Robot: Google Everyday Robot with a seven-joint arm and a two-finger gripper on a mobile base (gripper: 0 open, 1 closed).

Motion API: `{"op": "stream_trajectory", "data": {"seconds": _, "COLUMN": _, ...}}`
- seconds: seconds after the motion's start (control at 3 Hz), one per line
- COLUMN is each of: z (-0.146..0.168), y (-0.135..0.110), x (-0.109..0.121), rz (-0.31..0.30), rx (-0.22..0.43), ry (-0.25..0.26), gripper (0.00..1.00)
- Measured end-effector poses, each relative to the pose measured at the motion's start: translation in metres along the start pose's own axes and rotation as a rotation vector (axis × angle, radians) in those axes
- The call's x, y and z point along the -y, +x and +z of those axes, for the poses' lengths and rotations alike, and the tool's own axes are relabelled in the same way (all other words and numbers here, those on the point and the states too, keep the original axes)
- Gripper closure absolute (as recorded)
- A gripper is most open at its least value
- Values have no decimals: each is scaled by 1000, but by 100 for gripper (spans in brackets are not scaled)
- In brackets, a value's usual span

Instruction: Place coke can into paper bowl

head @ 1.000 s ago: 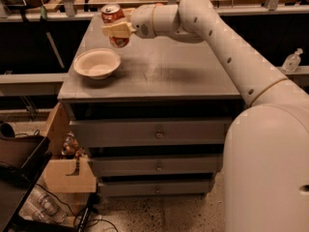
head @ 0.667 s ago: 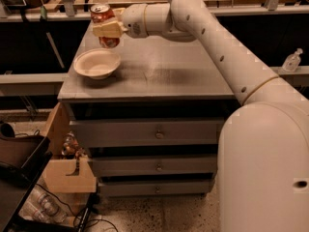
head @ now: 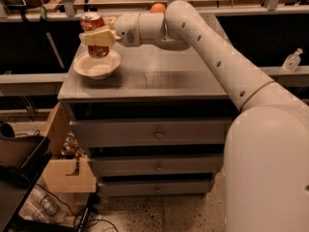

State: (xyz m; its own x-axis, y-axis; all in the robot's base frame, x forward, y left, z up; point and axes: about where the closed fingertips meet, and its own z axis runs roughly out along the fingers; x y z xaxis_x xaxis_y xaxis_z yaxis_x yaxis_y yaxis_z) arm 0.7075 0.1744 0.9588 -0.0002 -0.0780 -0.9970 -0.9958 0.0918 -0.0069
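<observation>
My gripper [head: 98, 35] is shut on the red coke can [head: 94, 35], holding it upright by its middle. The can hangs right over the off-white paper bowl [head: 96, 67], which sits at the left end of the grey cabinet top [head: 159, 79]. The can's bottom is at about the height of the bowl's rim; I cannot tell whether it touches the bowl. My white arm reaches in from the right across the cabinet top.
An orange ball [head: 157, 7] lies at the back of the cabinet top, behind my arm. Drawers [head: 157, 135] fill the cabinet front. A cardboard box [head: 67, 170] and dark clutter stand on the floor at the left. A clear bottle [head: 291, 60] stands on a ledge at the right.
My gripper has carried the coke can leftward from beside the bowl to over it.
</observation>
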Motion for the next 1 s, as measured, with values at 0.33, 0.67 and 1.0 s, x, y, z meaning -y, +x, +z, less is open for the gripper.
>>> {"op": "stream_trajectory", "data": {"seconds": 0.33, "z": 0, "y": 13, "x": -7, "rz": -2, "rx": 6, "ry": -21, "gripper": 100}}
{"op": "stream_trajectory", "data": {"seconds": 0.67, "z": 3, "y": 31, "x": -6, "rz": -45, "rx": -7, "ry": -6, "gripper": 100}}
{"op": "stream_trajectory", "data": {"seconds": 1.0, "z": 8, "y": 48, "x": 4, "rz": -96, "rx": -16, "ry": 17, "gripper": 100}}
